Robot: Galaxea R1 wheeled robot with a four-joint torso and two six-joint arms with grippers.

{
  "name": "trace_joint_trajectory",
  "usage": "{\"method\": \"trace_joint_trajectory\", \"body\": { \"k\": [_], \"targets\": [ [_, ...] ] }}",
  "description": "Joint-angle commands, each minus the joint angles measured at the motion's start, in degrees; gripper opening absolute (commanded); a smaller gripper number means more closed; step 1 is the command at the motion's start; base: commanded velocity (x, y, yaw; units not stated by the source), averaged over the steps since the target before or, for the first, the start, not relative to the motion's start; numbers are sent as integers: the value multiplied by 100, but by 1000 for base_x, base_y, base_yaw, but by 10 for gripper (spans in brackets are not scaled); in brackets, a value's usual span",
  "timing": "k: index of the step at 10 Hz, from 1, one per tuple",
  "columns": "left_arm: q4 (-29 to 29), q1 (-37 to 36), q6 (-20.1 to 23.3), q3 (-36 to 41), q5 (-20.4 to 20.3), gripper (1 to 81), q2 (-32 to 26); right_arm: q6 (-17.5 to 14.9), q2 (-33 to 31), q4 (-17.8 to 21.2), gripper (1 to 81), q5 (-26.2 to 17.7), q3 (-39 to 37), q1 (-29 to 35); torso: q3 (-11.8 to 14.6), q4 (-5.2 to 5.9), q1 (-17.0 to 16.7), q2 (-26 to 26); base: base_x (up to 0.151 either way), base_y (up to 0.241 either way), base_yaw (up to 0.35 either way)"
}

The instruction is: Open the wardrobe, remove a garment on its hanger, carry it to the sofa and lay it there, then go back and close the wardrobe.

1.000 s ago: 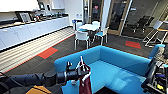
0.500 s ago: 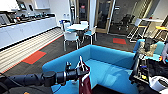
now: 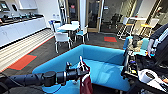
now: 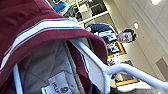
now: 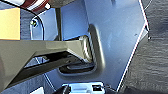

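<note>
The blue sofa (image 3: 105, 65) lies right ahead of me, with its seat open toward me. My left arm reaches in from the left, and my left gripper (image 3: 79, 71) is shut on the white hanger (image 3: 80, 62). The maroon garment (image 3: 86, 83) hangs from it over the sofa's near edge. In the left wrist view the garment (image 4: 37, 22) is close up, with a white-striped collar, grey quilted lining and a label, draped on the hanger (image 4: 100, 67). The right wrist view has a blue-grey metal plate (image 5: 112, 37) of the robot above dark carpet.
A person (image 3: 160, 42) stands at the right behind a cluttered rig cart (image 3: 140, 67). A white table with white chairs (image 3: 67, 27) stands beyond the sofa. A long white counter (image 3: 20, 27) runs along the left wall, with a red floor patch (image 3: 21, 62) before it.
The whole view has shifted left and the sofa with it, so the camera has moved. The garment stays hanging from my left gripper.
</note>
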Motion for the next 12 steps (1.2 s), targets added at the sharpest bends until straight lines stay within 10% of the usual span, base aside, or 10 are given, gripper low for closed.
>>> {"method": "trace_joint_trajectory", "body": {
  "k": [1,12],
  "targets": [
    [195,-863,31,256,702,10,-52,-25,-21,-53,811,-292,6,81,0,0,0,0,0,-65,0],
    [257,-784,66,317,719,10,-157,-34,5,-71,811,-292,-3,99,0,0,0,0,6,0,0]
  ]
}}
